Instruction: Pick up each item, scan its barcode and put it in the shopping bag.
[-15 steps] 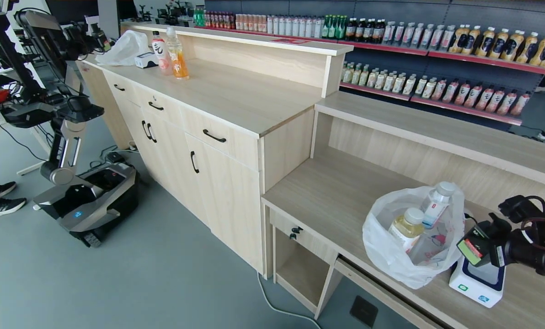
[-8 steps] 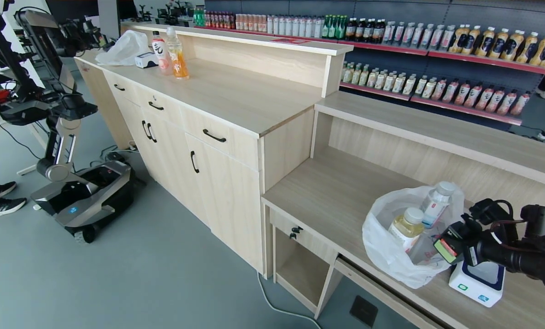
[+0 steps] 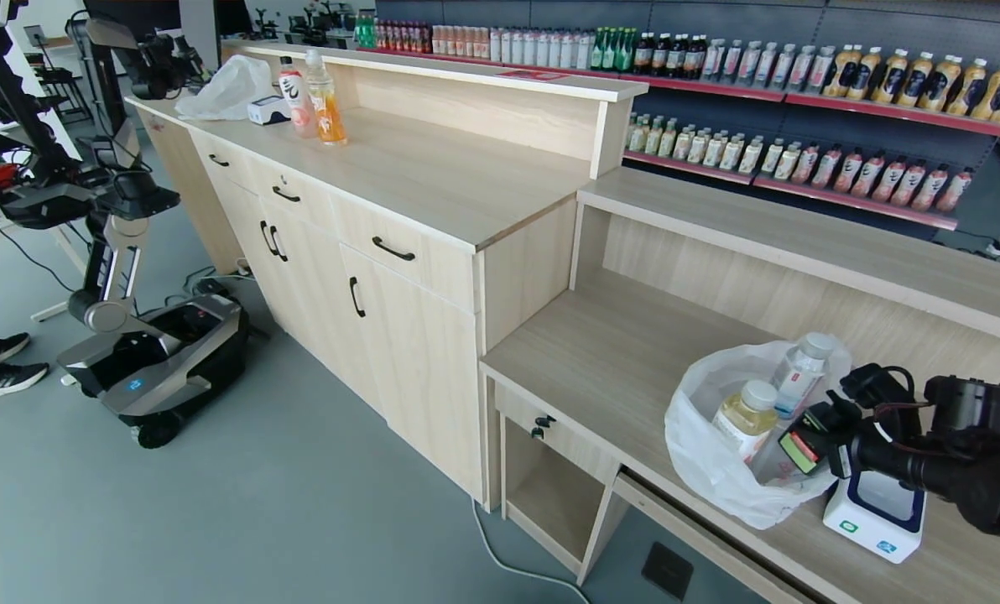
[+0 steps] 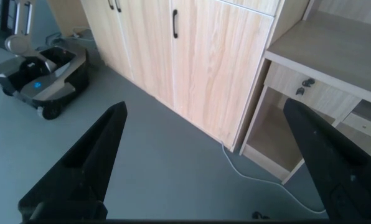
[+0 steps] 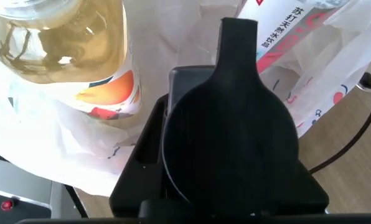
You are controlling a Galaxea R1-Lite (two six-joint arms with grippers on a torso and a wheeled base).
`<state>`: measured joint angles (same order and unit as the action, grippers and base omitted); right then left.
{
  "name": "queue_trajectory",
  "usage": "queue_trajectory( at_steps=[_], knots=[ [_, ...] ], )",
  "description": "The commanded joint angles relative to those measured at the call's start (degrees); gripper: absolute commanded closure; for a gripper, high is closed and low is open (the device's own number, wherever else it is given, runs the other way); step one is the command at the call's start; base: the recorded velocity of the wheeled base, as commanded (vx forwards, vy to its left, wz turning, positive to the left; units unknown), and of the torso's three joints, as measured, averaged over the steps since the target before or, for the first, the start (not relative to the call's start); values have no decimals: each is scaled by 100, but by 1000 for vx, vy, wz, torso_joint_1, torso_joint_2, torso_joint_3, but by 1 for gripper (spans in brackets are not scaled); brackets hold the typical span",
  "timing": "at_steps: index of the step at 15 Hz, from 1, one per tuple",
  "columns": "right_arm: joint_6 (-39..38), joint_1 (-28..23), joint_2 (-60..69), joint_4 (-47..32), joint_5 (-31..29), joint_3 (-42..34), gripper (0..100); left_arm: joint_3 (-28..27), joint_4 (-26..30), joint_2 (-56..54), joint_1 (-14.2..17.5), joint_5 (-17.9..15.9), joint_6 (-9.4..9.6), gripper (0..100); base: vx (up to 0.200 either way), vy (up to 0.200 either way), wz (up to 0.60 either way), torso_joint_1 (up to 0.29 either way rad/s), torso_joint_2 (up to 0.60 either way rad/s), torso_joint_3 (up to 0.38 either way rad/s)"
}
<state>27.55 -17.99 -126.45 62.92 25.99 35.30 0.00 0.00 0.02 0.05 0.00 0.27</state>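
Gripping what looks like a small box (image 3: 802, 447), the right hand (image 3: 814, 439) hangs at the shopping bag's (image 3: 705, 474) three o'clock rim above the worktop (image 3: 617, 352), the left hand (image 4: 204, 165) spread wide, empty.

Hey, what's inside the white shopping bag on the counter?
Two white-capped bottles stand in it: a yellowish bottle and a clear bottle. The bag hides whatever lies beneath them.
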Motion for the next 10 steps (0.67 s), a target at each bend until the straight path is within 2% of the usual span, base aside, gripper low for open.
queue_trajectory(
  at_steps=[1,10],
  knots=[
    [-215,94,-266,10,3,293,100,0,0,-2,4,0,0,0,0,0,0,0,0,0],
    [-233,85,-767,133,3,381,100,0,0,-2,4,0,0,0,0,0,0,0,0,0]
  ],
)
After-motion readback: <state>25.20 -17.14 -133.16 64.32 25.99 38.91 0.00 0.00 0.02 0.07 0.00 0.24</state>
